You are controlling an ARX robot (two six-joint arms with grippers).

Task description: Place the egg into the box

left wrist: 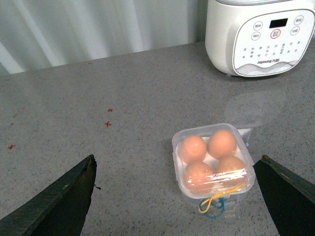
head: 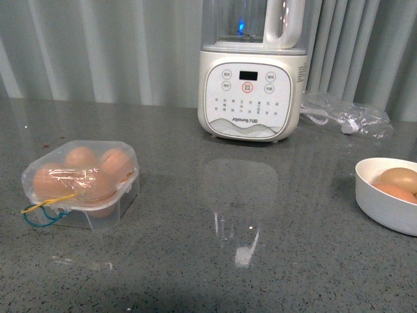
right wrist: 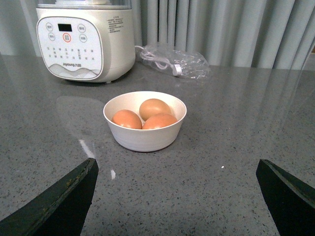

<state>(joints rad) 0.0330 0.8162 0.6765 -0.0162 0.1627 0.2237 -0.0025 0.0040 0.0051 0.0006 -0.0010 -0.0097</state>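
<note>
The clear plastic box (head: 81, 186) sits at the left of the grey counter with its lid shut over several orange-brown eggs (head: 81, 157), and yellow and blue bands hang at its front. In the left wrist view the box (left wrist: 212, 162) lies between and a little beyond my open left gripper (left wrist: 177, 196). Three more eggs (right wrist: 154, 108) lie in a round white bowl (right wrist: 145, 137) ahead of my open, empty right gripper (right wrist: 177, 196). In the front view the bowl (head: 384, 208) is at the right edge. Neither gripper shows in the front view.
A white Joyoung kitchen appliance (head: 253, 72) stands at the back centre. A clear plastic bag with a white cable (head: 345, 116) lies to its right. Small red marks (left wrist: 108, 124) dot the counter left of the box. Grey curtains hang behind.
</note>
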